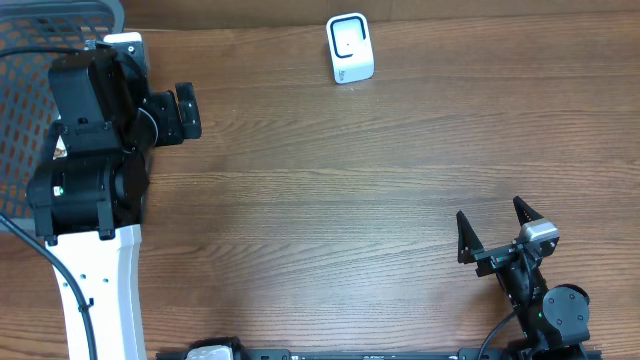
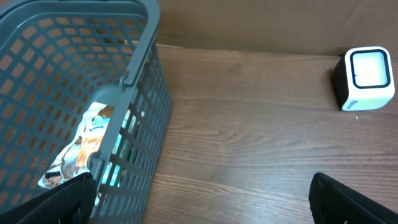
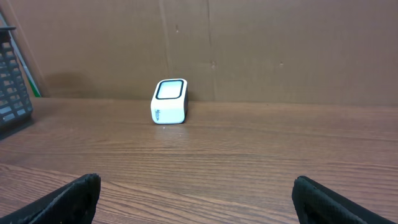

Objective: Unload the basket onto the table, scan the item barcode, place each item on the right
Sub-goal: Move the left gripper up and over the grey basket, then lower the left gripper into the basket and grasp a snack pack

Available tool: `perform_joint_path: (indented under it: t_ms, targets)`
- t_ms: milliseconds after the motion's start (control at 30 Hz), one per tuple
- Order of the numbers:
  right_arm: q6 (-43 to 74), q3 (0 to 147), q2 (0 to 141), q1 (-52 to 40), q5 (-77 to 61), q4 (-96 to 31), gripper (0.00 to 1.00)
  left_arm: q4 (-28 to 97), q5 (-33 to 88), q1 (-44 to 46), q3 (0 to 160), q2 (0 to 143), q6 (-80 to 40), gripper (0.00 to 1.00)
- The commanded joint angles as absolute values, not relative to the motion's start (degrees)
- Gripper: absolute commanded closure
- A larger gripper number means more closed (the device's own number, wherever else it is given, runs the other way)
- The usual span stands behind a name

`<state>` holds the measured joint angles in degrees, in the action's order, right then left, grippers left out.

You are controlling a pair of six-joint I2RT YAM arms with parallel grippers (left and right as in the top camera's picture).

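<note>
Both my left claw (image 1: 176, 112) and right claw (image 1: 492, 222) gape empty, left beside the basket (image 2: 140, 74) to fetch its packet (image 2: 74, 155) for scanning.

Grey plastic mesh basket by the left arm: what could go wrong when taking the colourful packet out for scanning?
1. The open left gripper hangs at the grey plastic mesh basket wall; a finger may catch the rim and shove it.
2. The colourful packet lies low against that wall, so a grasp may slip.
3. Its barcode is not visible; it may face away from the white scanner box.
</note>
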<state>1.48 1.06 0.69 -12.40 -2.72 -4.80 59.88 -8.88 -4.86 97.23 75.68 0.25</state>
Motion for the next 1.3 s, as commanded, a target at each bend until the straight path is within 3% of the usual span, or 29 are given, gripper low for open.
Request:
perform_joint_path:
  t_ms: [0, 667, 1267]
  targets:
    - [1.7, 0.5, 0.2, -12.2, -2.7, -4.6, 0.0, 59.5, -9.6, -4.5, 98.8, 77.3, 1.9, 0.0]
    - [1.7, 0.5, 0.2, -12.2, -2.7, -4.6, 0.0, 55.3, -9.7, -4.6, 99.3, 79.7, 2.9, 0.0]
    - [1.7, 0.5, 0.2, -12.2, -2.7, -4.6, 0.0, 50.6, -18.3, -4.6, 110.0, 79.8, 7.6, 0.03]
